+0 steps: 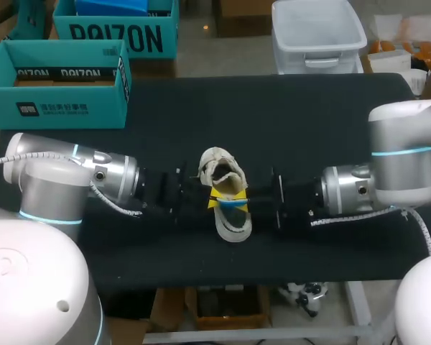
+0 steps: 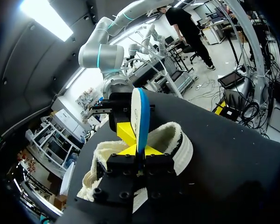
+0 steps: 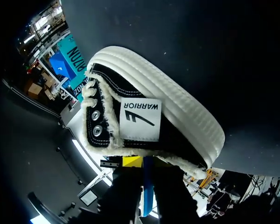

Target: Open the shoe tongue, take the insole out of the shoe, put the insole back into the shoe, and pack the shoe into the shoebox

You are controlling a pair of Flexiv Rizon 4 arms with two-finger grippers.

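Note:
A cream, fleece-lined shoe (image 1: 233, 228) lies in the middle of the black table (image 1: 330, 129), its opening facing up. A thin blue and white insole (image 1: 233, 204) stands on edge across that opening. My left gripper (image 1: 212, 201) comes in from the left and is shut on one end of the insole. In the left wrist view the insole (image 2: 141, 116) rises from between its yellow tips (image 2: 139, 150), over the shoe (image 2: 175, 140). My right gripper (image 1: 247, 202) meets it from the right. Its wrist view shows the insole's edge (image 3: 148, 196) pinched between its fingers (image 3: 147, 173), under the shoe's black side (image 3: 168, 98).
An open teal shoebox (image 1: 57, 83) stands at the table's back left corner. Bare black tabletop lies between the box and the shoe, and to the right behind my right arm.

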